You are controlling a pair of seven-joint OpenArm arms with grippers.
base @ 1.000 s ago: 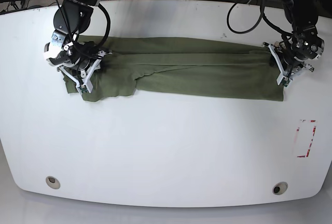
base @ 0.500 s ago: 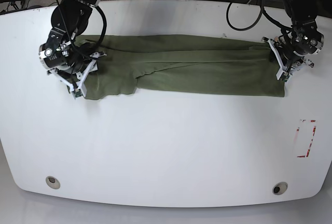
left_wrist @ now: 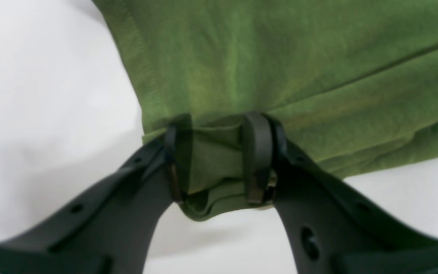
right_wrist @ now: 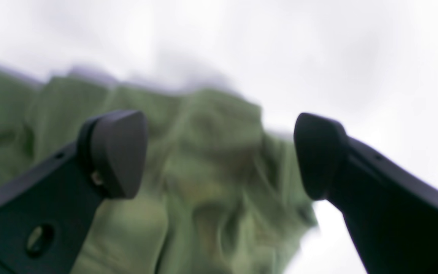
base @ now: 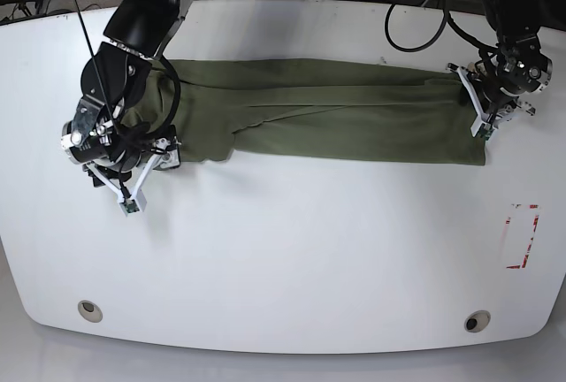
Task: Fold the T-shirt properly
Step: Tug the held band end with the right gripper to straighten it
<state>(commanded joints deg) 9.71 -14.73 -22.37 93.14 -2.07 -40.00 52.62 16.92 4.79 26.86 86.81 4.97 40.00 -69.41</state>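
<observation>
The plain olive-green cotton T-shirt (base: 327,121) lies as a long folded band running left to right across the far half of the white oval table (base: 283,267). The left gripper (left_wrist: 219,160) pinches its right-end hem. The right gripper (right_wrist: 219,156) hangs with jaws spread above the left end. Bare tabletop spreads near.

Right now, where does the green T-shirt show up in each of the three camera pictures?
Base view: the T-shirt lies as a long band across the table's far half.
Left wrist view: it fills the top, its edge pinched between the black fingers.
Right wrist view: blurred, lower left, behind the spread fingers.
Shared landmark: the white table.
</observation>
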